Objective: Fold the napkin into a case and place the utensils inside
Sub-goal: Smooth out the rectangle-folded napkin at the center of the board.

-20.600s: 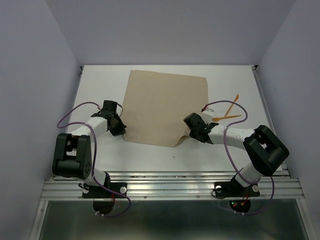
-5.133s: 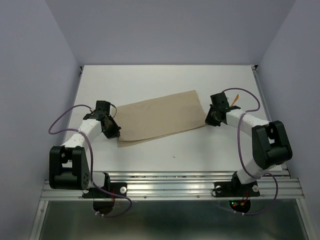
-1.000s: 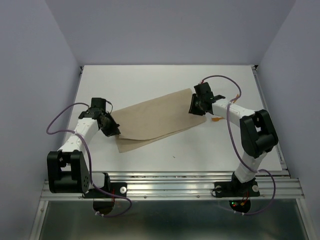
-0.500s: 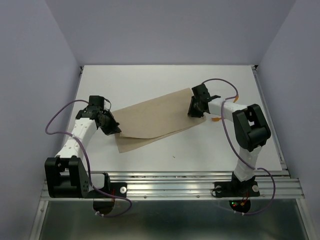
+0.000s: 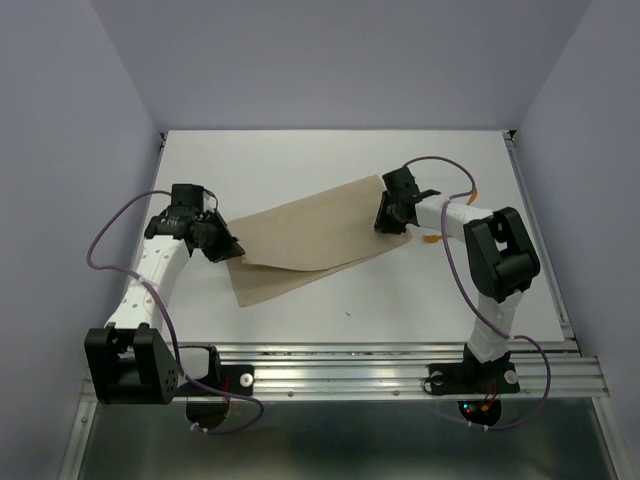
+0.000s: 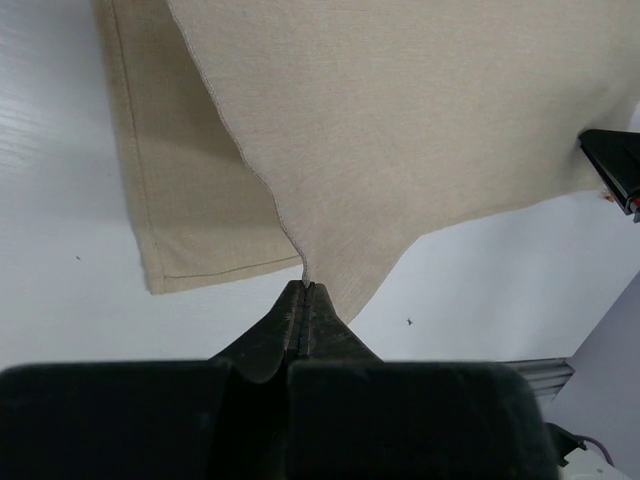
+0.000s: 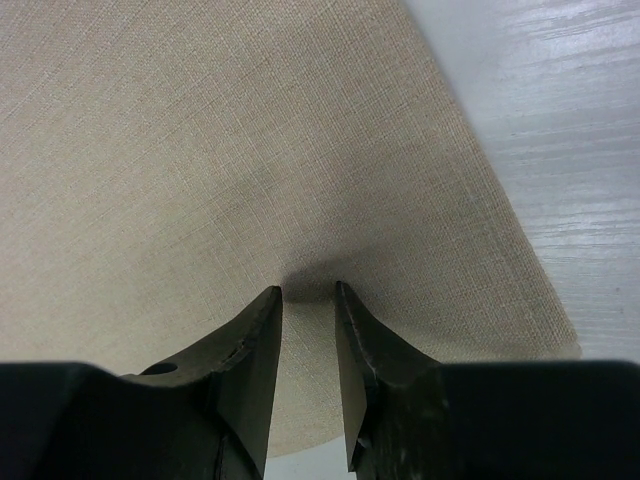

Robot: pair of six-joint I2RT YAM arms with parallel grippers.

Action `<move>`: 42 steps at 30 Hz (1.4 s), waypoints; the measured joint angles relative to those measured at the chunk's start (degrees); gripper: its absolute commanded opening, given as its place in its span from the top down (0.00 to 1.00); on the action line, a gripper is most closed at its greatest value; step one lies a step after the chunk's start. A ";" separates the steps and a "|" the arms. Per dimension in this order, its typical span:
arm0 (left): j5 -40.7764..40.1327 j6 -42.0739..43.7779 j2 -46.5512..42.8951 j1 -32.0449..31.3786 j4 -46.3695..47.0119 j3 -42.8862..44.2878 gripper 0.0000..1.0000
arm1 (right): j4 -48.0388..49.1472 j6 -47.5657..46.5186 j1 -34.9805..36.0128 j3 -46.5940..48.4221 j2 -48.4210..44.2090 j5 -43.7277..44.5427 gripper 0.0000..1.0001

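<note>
At the left of the table point(image 5: 300, 160), the left gripper point(image 5: 226, 246) point(image 6: 303, 290) is pinching the near-left corner of the napkin's point(image 5: 315, 235) point(image 6: 400, 120) upper layer, its jaws pressed tight together on the hem. That layer is rising a little off the lower one. The lower layer is lying flat on the table and is showing as a strip along the near-left edge, its stitched border in plain sight in the left wrist view.

The napkin is lying folded over itself, in the middle of the table, as a long tan band. It is running diagonally from near-left to far-right.

At its far-right end, the right gripper point(image 5: 386, 221) point(image 7: 308, 295) is resting on the cloth point(image 7: 250, 150). Its jaws are standing narrowly apart, with nothing between them, and the weave is puckering into a dark crease at the fingertips.

Just right of that gripper, a bit of an orange utensil point(image 5: 432, 238) is peeking out from under the right arm, resting on the table well off the napkin.
</note>
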 measured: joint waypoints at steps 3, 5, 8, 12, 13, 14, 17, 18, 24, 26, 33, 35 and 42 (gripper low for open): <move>0.72 0.09 -0.70 -0.02 -0.15 -0.48 1.00 | -0.02 -0.02 0.00 0.02 0.00 0.35 0.66; 1.01 0.22 -1.38 -0.02 0.07 -1.55 1.00 | -0.04 -0.02 0.00 0.04 0.00 0.48 0.66; 1.44 0.46 -3.34 0.00 0.11 -6.34 1.00 | -0.04 -0.02 0.00 0.07 0.00 0.63 0.66; 1.29 0.61 -3.87 -0.02 -0.87 -11.02 1.00 | -0.09 -0.02 0.00 0.11 0.00 0.68 0.66; 0.96 0.63 -3.87 -0.02 -1.31 -11.87 0.95 | -0.09 -0.02 0.00 0.13 0.02 0.68 0.65; 0.68 0.66 -3.87 -0.02 -1.53 -12.17 0.81 | -0.11 -0.04 0.00 0.13 0.02 0.70 0.65; -0.17 1.46 -3.58 -0.02 -2.21 -12.28 0.44 | -0.11 -0.07 0.00 0.15 0.02 0.68 0.64; -0.37 1.79 -3.30 -0.02 -2.36 -12.13 0.23 | -0.20 -0.09 0.00 0.17 0.02 0.68 0.64; -2.78 4.15 -0.66 -0.02 -4.68 -3.69 0.26 | -0.74 -1.01 0.00 0.28 -0.15 0.70 0.63; -3.48 4.52 0.17 -0.02 -4.17 -0.68 0.33 | -0.98 -1.22 0.00 0.31 -0.26 0.74 0.63; -4.66 3.15 8.59 0.00 3.08 4.94 0.53 | -2.32 -2.16 0.02 0.72 -1.57 0.13 0.65; -4.57 2.29 13.51 0.00 6.80 5.18 0.54 | -2.29 -2.40 0.02 0.72 -1.66 -0.26 0.68; -4.44 0.42 25.31 0.00 13.51 5.18 0.54 | -2.54 -2.86 0.04 0.33 -1.66 -1.05 0.78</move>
